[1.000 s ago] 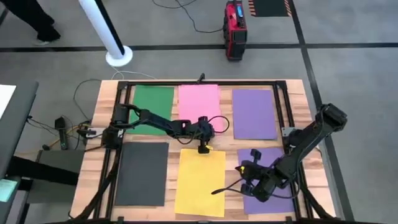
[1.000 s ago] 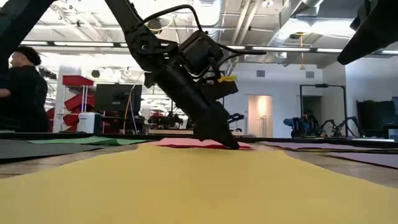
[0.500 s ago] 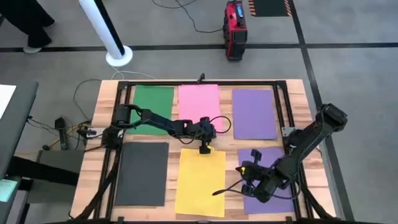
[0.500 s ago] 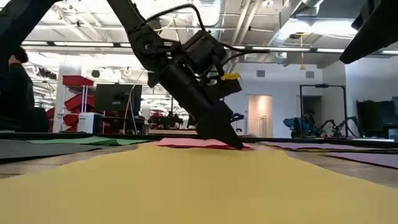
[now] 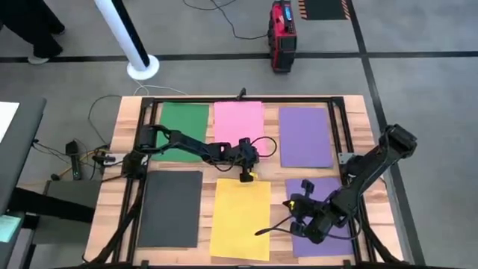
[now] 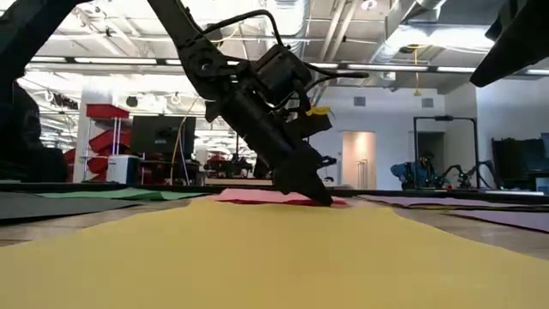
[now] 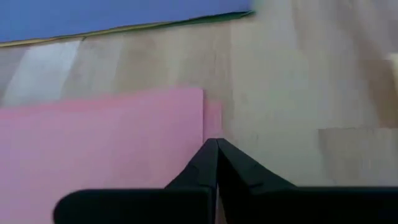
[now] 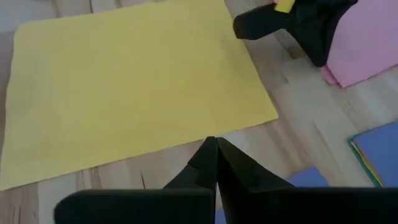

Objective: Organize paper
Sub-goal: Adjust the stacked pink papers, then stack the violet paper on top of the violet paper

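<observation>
High view, layout: six sheets on the wooden tabletop; far row green sheet, pink sheet, purple sheet; near row dark grey sheet, yellow sheet, second purple sheet.
Left gripper: at the table's middle, tip down at the gap between the pink sheet's near edge and the yellow sheet's far edge.
Left jaws: pressed together, nothing between them, as the left wrist view shows.
Key relation: in the left wrist view, the pink sheet's corner lies just ahead of the closed tip and to one side, bare wood to the other; long axes of pink and yellow both run front to back, roughly in line; left arm far nearer to both than the right.
Low view, contact: tip appears to touch down at the yellow sheet's far edge, pink just behind; whether on paper or on wood, cannot tell.
Right gripper: well above the table, over the second purple sheet, beside the yellow sheet's right edge, waiting.
Right jaws: closed to a point, empty, in the right wrist view.
Hidden: much of the second purple sheet under the right arm; part of the green sheet's near edge under the left arm; a yellow-green sliver at a purple sheet's edge in both wrist views, possibly another sheet beneath.
Likely step: nudging a sheet square with the closed tip, a judgement only.
</observation>
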Controlling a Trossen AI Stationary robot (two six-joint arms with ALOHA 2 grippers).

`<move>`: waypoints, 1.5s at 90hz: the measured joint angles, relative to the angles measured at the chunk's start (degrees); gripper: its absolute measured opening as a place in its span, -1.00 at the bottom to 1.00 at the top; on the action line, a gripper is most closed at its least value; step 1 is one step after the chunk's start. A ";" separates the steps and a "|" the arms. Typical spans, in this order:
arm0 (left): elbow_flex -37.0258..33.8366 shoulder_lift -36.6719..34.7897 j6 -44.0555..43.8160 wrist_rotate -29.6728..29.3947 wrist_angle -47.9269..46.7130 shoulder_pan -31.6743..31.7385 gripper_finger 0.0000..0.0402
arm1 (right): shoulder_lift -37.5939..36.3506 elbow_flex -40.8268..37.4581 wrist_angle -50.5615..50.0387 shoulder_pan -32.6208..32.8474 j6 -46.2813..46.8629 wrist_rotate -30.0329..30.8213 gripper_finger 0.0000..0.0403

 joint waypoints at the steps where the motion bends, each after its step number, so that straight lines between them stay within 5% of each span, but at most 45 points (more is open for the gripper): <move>1: 0.01 -0.10 0.00 0.05 0.01 -0.15 -1.00 | 0.00 0.00 0.00 0.00 -0.01 0.00 -1.00; 27: 0.08 -5.87 -1.20 -0.17 -12.47 -4.98 -1.00 | 0.00 0.00 -0.20 0.11 -0.02 0.00 -1.00; 47: -1.38 -6.87 -3.60 -8.53 -30.65 -6.39 -1.00 | 0.00 0.00 -0.22 0.10 -0.02 -0.02 -1.00; 79: -5.04 -8.79 -5.26 -11.78 -31.24 -6.39 -1.00 | 0.00 0.00 -0.47 0.09 -0.13 0.02 -1.00; 92: -5.63 -12.38 -5.72 -6.21 -29.67 -6.07 -1.00 | 0.00 0.00 -2.78 0.11 -0.04 1.54 -1.00; 112: -11.61 -18.74 -7.14 11.21 -6.34 -6.23 -1.00 | -0.15 -1.98 -4.05 0.11 0.10 6.93 -1.00; 135: -21.18 -20.75 -12.72 21.86 24.82 -6.20 -1.00 | -4.39 -15.30 16.94 -0.35 -3.67 7.02 -1.00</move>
